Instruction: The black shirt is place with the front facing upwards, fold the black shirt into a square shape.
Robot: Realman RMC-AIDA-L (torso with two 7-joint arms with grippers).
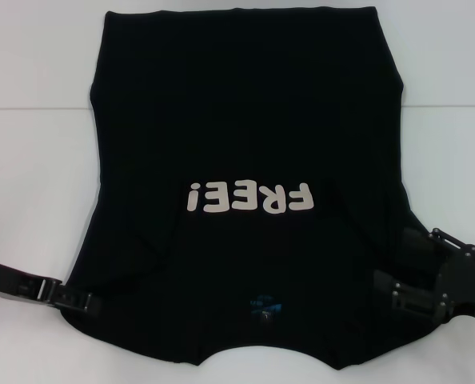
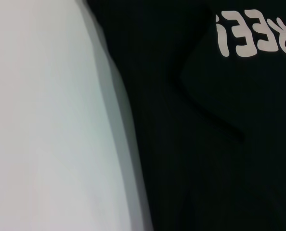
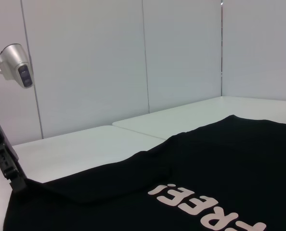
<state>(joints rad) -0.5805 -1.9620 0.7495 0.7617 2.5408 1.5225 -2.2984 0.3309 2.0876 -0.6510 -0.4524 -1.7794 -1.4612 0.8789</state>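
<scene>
Shirt position: the black shirt [image 1: 245, 120] lies flat on the white table [image 1: 29, 120], "FREE!" lettering [image 1: 249, 198] face up, blue neck label [image 1: 266, 305] at the near edge. Left gripper [image 1: 81, 302] meets the shirt's near-left corner; right gripper [image 1: 389, 292] hovers above its near-right edge. Whether either gripper's jaws are open or closed cannot be told.

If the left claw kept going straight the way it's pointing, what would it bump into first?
The left claw points inward at the near left edge of the black shirt, seemingly touching it already. Going on, it would probably meet only more shirt, sliding toward the blue neck label. Height above the cloth is unclear.
</scene>
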